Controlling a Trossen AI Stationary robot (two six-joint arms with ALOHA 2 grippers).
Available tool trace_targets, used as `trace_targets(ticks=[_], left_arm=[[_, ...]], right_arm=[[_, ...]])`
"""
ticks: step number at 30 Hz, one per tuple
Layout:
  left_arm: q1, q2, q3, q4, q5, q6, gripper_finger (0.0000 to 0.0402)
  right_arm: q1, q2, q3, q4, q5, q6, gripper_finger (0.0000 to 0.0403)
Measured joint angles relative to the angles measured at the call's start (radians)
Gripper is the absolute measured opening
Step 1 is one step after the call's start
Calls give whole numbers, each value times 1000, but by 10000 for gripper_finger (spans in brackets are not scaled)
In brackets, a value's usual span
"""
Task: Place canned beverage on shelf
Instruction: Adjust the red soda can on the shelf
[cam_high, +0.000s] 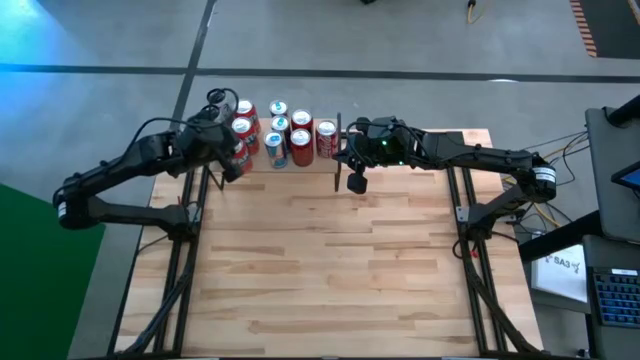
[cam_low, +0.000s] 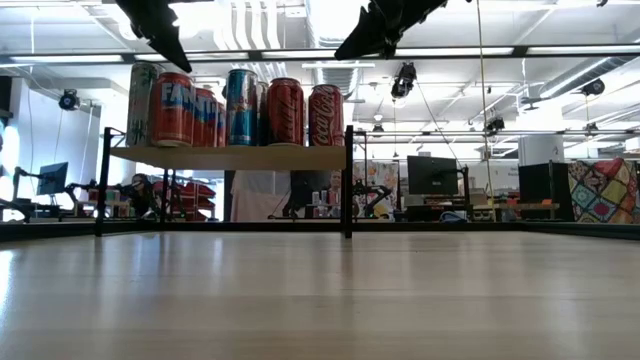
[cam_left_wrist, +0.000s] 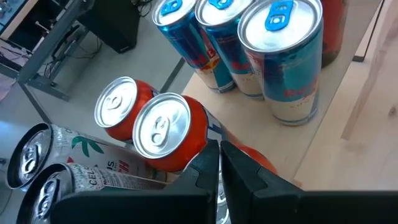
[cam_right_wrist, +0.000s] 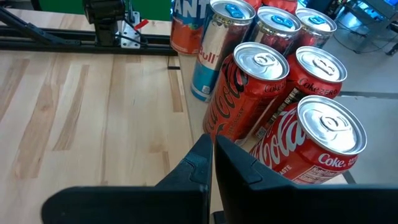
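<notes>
The shelf, a light wood board on thin black uprights, stands at the table's far edge. On it stand several cans upright: orange ones, blue and silver ones, red cola ones and white ones. My left gripper is shut above the left end of the row, its tips beside an orange can. My right gripper is shut and empty just off the shelf's right end, next to the red cans. In the low view both grippers hang above the can tops, the left gripper and the right gripper. My left gripper comes slanting down from the table's left, and its shut fingertips stand right beside the top rim of an orange can. Whether they touch it I cannot tell.
The butcher-block tabletop stretches bare from the shelf to the near edge. Black frame rails run along both sides under the arms. Beyond the far edge lies the floor.
</notes>
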Motion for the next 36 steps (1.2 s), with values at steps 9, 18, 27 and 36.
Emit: trace_targets(ticks=[9,18,27,36], left_arm=[[0,25,-5,-4,1,5,0],[0,41,-5,-11,1,5,0],[0,34,-4,-9,68,14,0],[0,34,-4,-11,70,41,0]], right_arm=[[0,0,0,0,0,-1,9],[0,0,0,-1,0,-5,9],[0,0,0,-1,0,-5,9],[0,0,0,-1,0,-5,9]])
